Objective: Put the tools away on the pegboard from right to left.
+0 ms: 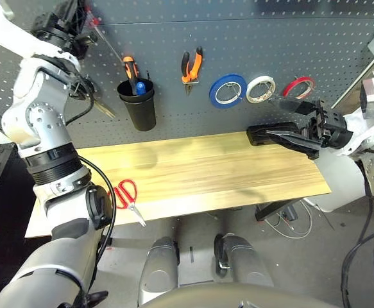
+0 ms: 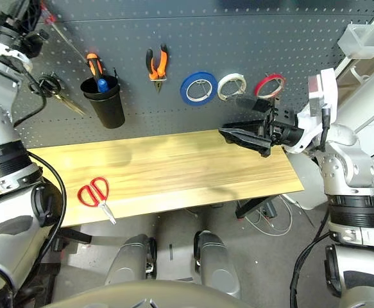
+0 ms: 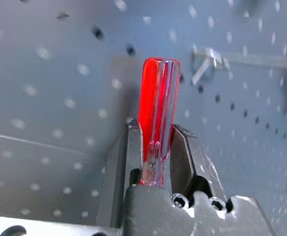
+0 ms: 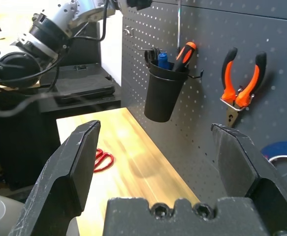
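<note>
Red scissors (image 1: 126,196), grey dotted pegboard (image 1: 238,45), black cup (image 1: 139,102)

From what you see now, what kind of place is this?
Probably a workshop bench. A pegboard behind a wooden table holds pliers, tape rolls and a black cup with a screwdriver. Red scissors lie on the table.

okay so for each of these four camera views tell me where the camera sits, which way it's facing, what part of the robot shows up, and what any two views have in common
Left eye view: head camera, looking down at the wooden table and pegboard; both silver arms show.
Right eye view: same head camera, same scene, nudged sideways.
Left wrist view: on the left arm, facing the pegboard; left hand grips the red-handled screwdriver.
Right wrist view: on the right arm, looking along the table toward the black cup; open right hand shows.
Shared: eye and right wrist views show the orange-handled pliers and red scissors.
</note>
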